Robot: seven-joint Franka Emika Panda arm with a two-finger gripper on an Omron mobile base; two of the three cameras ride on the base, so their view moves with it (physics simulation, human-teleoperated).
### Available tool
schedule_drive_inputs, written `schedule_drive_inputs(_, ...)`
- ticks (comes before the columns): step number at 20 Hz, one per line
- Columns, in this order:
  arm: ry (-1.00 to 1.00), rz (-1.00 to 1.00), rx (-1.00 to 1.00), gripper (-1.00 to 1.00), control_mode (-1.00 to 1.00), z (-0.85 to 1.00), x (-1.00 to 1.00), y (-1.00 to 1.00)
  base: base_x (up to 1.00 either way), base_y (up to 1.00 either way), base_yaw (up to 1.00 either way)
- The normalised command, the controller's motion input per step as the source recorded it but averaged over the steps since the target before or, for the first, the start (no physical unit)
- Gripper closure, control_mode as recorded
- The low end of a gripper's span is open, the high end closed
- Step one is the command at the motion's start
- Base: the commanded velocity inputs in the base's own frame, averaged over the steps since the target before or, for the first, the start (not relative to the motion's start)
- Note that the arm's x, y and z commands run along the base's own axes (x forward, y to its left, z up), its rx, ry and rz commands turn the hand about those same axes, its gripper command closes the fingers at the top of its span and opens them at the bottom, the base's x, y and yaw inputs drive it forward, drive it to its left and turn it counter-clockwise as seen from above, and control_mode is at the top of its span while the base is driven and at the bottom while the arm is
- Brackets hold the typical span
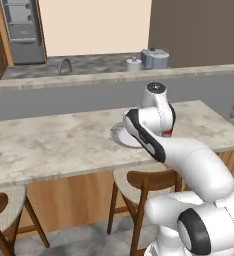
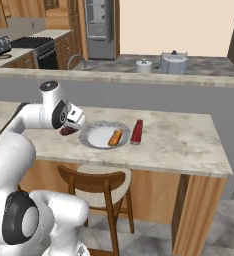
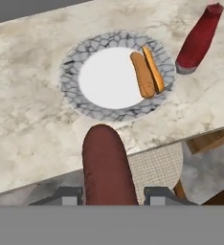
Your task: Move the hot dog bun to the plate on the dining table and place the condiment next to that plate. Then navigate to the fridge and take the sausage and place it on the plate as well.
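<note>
The gripper (image 3: 111, 194) is pinching the sausage (image 3: 106, 167) between its 2 fingers (image 3: 68, 195). The sausage sticks out forward from the fingers, over the near edge of the dining table (image 3: 32, 124). In the right base view the gripper (image 2: 71, 129) hangs just beside the plate (image 2: 91, 137), on its left side, with the dark sausage (image 2: 66, 131) in it.

The plate (image 3: 71, 72) sits on the table near the edge. The bun (image 3: 146, 74) lies on the plate, on the side far from the gripper. The red bottle (image 3: 199, 40) stands on the table just beside the plate, past the bun. It does not touch the plate.

A wooden chair (image 2: 96, 185) stands under the table edge below the plate. The fridge (image 2: 100, 27) is far back in the kitchen.
</note>
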Motion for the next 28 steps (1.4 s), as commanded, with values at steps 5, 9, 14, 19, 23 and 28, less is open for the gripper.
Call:
schedule_drive_inputs(5,0.0,0.0,0.0,1.0,-1.0,-0.57,1.0,-0.17,0.0,0.0,0.0)
schedule_drive_inputs(9,-0.01,0.0,0.0,1.0,-1.0,-0.29,0.95,-0.04,0.0,0.0,0.0)
schedule_drive_inputs(14,0.0,-0.01,0.0,1.0,-1.0,-0.21,0.8,-0.01,0.0,0.0,0.0)
schedule_drive_inputs(19,0.0,-0.03,0.0,1.0,-1.0,-0.42,0.37,-0.03,0.0,0.0,0.0)
schedule_drive_inputs(23,0.0,-0.06,0.0,1.0,-1.0,-0.53,0.27,-0.14,0.0,0.0,0.0)
schedule_drive_inputs(28,0.0,-0.06,0.0,1.0,-1.0,-0.5,0.18,-0.13,0.0,0.0,0.0)
